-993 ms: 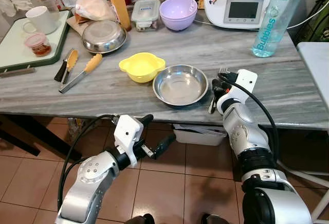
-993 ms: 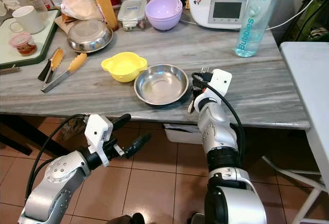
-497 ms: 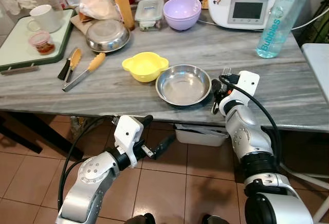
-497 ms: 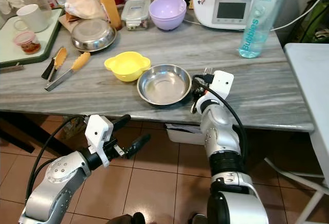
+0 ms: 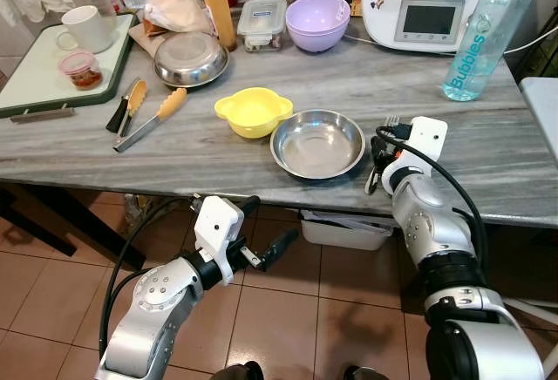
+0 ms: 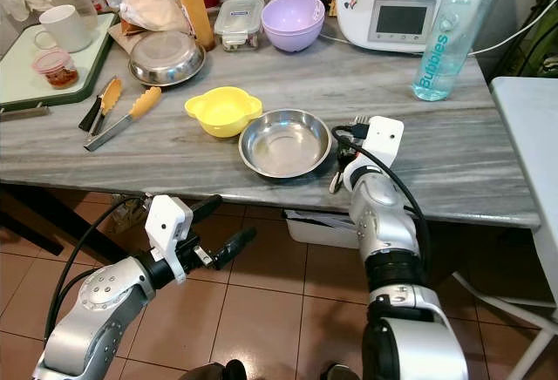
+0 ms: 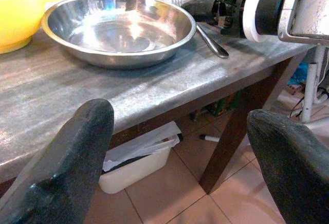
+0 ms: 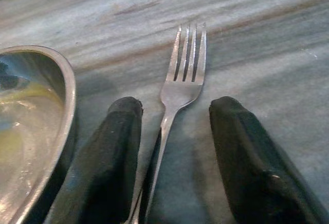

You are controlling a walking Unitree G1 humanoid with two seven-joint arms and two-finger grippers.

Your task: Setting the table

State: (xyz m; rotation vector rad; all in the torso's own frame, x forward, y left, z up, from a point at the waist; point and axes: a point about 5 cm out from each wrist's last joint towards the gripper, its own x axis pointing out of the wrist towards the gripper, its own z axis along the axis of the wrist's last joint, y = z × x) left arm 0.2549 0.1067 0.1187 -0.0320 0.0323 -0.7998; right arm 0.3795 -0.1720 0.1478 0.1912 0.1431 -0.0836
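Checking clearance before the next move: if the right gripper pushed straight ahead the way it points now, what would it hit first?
Probably nothing soon: the right gripper straddles the fork, which lies along its line, with bare table beyond. Depth is unclear.

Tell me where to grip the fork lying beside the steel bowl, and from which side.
Grip the fork at its narrow neck below the tines, from above. It lies flat on the table, so the right gripper, open astride it, should close across the handle.

I am viewing a home kitchen: marble-grained bench (image 5: pixel 488 149) carrying steel bowls (image 5: pixel 317 143), tongs (image 5: pixel 150 119), sauce bottle (image 5: pixel 217 5), a white cooking appliance (image 5: pixel 427 1); terracotta floor tiles (image 5: pixel 52 293) lying underneath.
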